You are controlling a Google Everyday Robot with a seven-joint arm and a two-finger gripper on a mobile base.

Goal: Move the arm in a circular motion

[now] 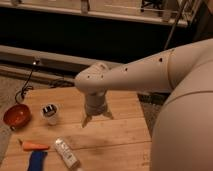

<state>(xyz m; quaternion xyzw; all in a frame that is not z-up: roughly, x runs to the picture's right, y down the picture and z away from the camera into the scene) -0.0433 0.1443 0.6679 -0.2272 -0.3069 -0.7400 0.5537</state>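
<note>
The huge off-white arm [150, 75] reaches in from the right, with thick tubular segments and small dark screw holes. It bends down at a rounded joint over the middle of the wooden table [125, 135]. The small pale-fingered gripper [96, 119] hangs at its end, pointing down well above the tabletop. Its two fingers are spread apart and hold nothing.
On the table's left stand an orange-red bowl [16, 115] and a small white cup [50, 113]. Nearer the front lie a carrot [34, 146], a blue object [37, 161] and a white bottle [66, 152]. A black cable [25, 90] lies on the floor at the left.
</note>
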